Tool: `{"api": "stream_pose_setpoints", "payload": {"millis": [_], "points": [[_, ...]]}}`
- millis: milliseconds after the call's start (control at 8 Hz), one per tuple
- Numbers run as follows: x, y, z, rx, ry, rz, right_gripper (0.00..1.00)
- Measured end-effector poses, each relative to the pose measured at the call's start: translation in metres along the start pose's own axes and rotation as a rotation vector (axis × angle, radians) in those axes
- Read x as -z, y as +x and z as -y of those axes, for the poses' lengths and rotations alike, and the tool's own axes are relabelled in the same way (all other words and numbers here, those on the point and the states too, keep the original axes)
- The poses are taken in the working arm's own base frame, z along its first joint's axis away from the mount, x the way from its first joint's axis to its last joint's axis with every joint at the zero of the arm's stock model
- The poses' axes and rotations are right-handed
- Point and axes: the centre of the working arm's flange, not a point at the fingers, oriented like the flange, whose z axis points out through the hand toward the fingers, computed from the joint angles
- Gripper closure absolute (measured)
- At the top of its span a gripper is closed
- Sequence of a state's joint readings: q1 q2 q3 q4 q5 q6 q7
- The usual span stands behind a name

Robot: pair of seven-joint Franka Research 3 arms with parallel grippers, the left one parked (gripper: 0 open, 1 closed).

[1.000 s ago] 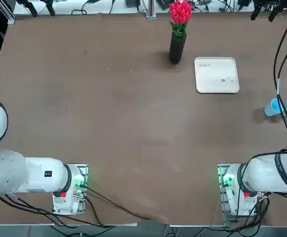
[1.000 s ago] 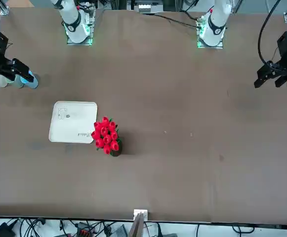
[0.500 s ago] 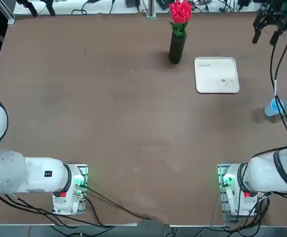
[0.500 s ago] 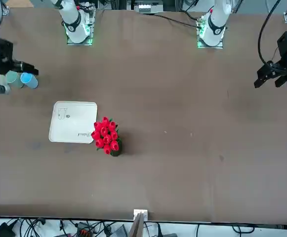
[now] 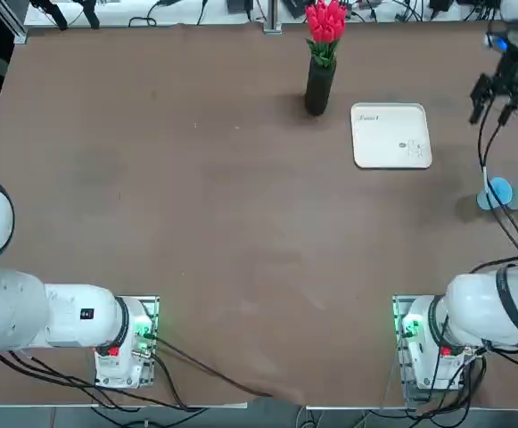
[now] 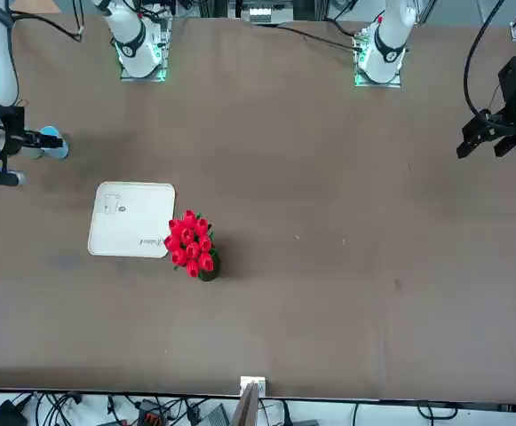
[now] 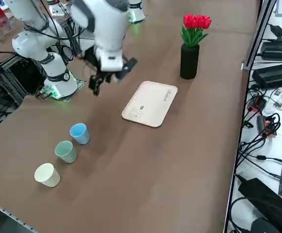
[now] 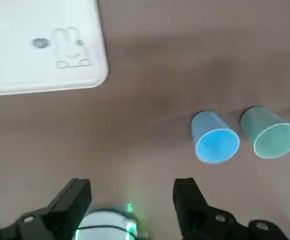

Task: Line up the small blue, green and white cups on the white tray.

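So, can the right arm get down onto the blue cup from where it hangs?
Probably yes: the right gripper hangs open above the table, and nothing stands between it and the blue cup; only the green cup stands close beside it.

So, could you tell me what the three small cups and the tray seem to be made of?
The blue cup, green cup and white cup look like thin matt plastic: even colour, slim rims. The tray seems smooth white plastic or melamine, with rounded corners and small printed grey marks.
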State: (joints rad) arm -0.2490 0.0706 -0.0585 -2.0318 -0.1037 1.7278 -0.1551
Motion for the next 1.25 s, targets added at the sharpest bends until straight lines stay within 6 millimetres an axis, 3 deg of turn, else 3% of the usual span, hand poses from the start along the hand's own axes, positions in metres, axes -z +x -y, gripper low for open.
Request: {"api": "stream_pose_setpoints", "payload": {"millis": [250, 500, 875, 1250], "points": [[-0.060, -0.017, -0.045, -0.027, 0.032, -0.058, 0.00], [-0.105, -0.032, -0.069, -0.036, 0.054, -0.083, 0.00], [-0.141, -0.041, -0.077, -0.055, 0.049, -0.158, 0.00], [-0.163, -0.047, -0.082, -0.070, 0.041, -0.221, 0.00]]}}
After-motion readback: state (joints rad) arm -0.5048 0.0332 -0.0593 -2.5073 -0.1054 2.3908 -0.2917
